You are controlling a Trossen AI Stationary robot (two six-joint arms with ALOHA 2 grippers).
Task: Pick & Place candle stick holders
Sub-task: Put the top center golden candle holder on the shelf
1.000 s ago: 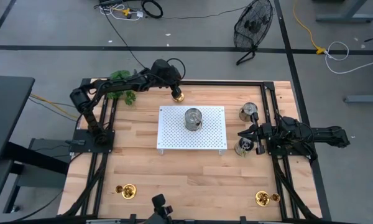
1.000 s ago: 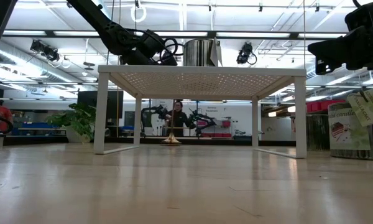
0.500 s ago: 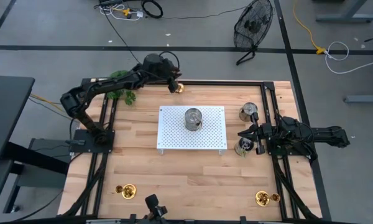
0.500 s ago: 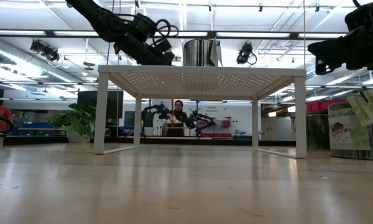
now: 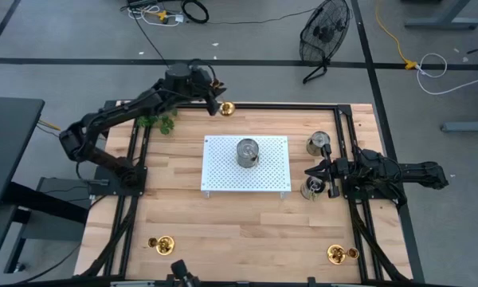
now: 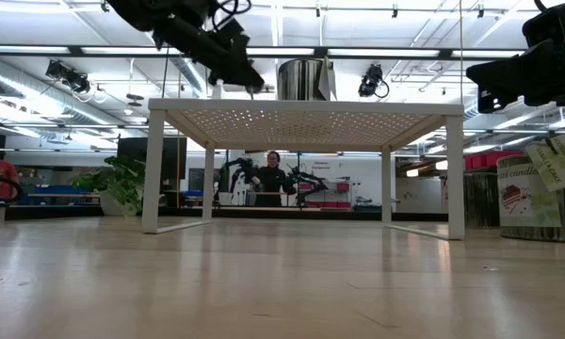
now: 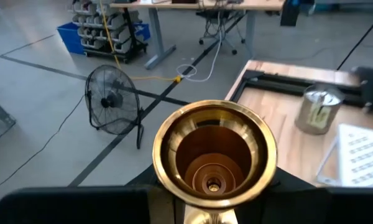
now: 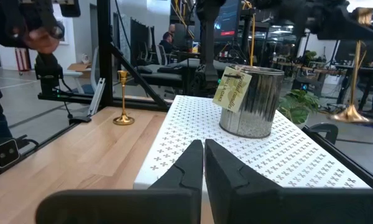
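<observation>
Brass, polished and rigid: the holder (image 5: 227, 108) in the left gripper (image 5: 220, 106) probably weighs little but is likely slick on its rounded cup, so the slim stem below looks the surer place to pinch. It hangs in the air at the table's (image 5: 247, 223) far edge, the fingers clamped on it under the cup (image 7: 214, 152). Two more holders (image 5: 162, 242) (image 5: 337, 253) stand at the near corners. The right gripper (image 5: 310, 172) waits with fingers (image 8: 189, 163) pressed together and empty, beside the white rack (image 5: 271, 179) carrying a tin (image 5: 247, 151).
</observation>
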